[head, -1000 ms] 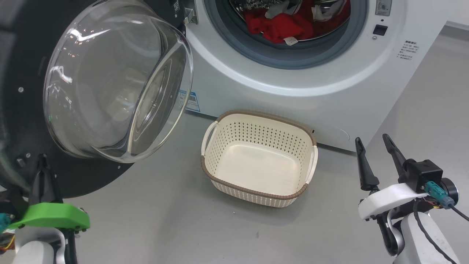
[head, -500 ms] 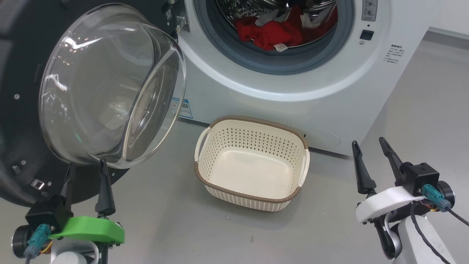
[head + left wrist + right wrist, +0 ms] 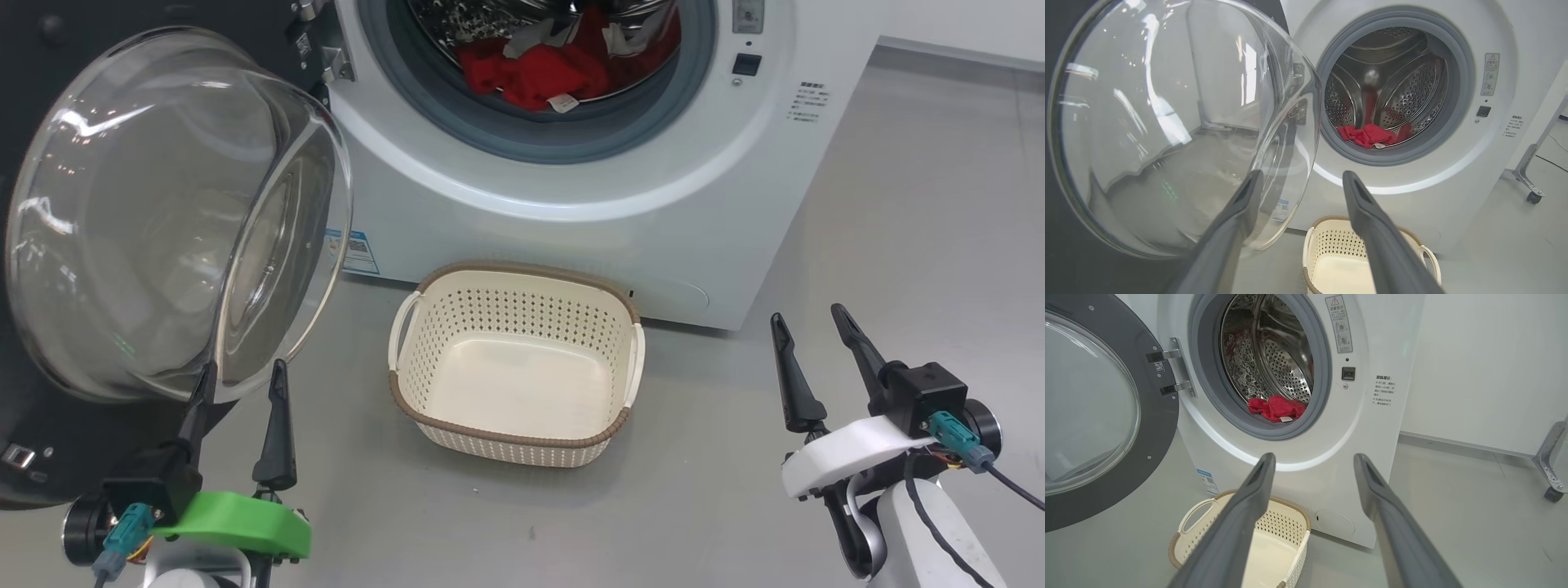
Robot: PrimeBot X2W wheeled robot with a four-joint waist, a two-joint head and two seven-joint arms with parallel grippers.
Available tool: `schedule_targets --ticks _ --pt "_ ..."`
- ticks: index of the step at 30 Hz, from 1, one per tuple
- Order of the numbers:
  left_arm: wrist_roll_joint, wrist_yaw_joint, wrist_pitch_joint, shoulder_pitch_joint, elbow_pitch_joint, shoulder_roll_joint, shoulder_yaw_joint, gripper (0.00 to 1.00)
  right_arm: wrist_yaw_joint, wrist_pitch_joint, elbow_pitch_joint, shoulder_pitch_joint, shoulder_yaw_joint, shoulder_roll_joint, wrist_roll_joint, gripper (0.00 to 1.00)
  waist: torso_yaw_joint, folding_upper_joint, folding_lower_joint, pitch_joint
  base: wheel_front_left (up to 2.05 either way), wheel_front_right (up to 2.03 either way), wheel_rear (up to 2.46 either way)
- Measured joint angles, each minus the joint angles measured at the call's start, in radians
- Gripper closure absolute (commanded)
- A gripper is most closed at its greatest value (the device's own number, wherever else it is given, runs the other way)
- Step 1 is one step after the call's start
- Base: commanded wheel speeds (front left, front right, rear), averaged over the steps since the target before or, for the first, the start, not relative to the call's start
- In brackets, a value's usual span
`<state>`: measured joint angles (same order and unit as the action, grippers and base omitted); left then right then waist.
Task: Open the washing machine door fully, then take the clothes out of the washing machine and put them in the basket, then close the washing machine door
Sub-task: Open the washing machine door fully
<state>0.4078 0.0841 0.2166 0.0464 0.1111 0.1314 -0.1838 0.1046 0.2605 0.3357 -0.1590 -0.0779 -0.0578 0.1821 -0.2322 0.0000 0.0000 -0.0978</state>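
The washing machine door (image 3: 163, 220) stands swung open to the left, its glass bowl bulging toward me. Red clothes (image 3: 535, 73) lie at the front of the steel drum inside the white washing machine (image 3: 571, 220). The cream basket (image 3: 506, 438) sits empty on the floor right below the drum opening. My left gripper (image 3: 245, 367) is open just under the bowl's lower edge, holding nothing. In the left wrist view its fingers (image 3: 1241, 204) overlap the door (image 3: 1167, 122) and point toward the clothes (image 3: 1370, 134). My right gripper (image 3: 807, 314) is open and empty, to the right of the basket.
Grey floor (image 3: 898, 204) spreads to the right of the machine. A metal frame leg on a caster (image 3: 1551, 473) stands by the white wall further right. The open door takes up the room at the left.
The left gripper has opened, come off the door's black lower rim and moved right to under the glass bowl. The head camera has turned, sliding the scene leftward. The right arm keeps its pose.
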Motion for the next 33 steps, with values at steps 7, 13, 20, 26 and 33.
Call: schedule_targets --ticks 7,13,20,26,33 --pt "-0.005 0.000 -0.023 0.000 -0.019 0.007 -0.011 0.00 0.000 0.000 -0.012 0.000 -0.011 0.002 0.002 0.00 0.061 0.0000 0.0000 -0.005 0.00 0.00 0.00" --pt "-0.006 0.000 -0.032 0.000 -0.023 0.011 -0.009 0.00 0.000 0.000 -0.017 0.000 -0.022 0.004 0.002 0.00 0.108 0.0000 0.0000 -0.011 0.00 0.00 0.00" --pt "-0.009 0.000 -0.056 0.000 -0.019 0.015 -0.007 0.00 0.000 0.000 -0.018 0.002 -0.027 0.006 0.003 0.00 0.170 0.0000 0.0000 -0.012 0.00 0.00 0.00" --pt "-0.017 0.002 -0.076 0.000 -0.011 0.021 -0.010 0.00 -0.001 0.000 -0.024 0.005 -0.029 0.008 0.003 0.00 0.214 0.0000 0.0000 -0.008 0.00 0.00 0.00" --pt "-0.029 0.005 -0.092 0.000 0.004 0.022 -0.017 0.00 -0.010 0.000 -0.038 0.018 -0.021 0.009 0.008 0.00 0.237 0.0000 0.0000 -0.009 0.00 0.00 0.00"
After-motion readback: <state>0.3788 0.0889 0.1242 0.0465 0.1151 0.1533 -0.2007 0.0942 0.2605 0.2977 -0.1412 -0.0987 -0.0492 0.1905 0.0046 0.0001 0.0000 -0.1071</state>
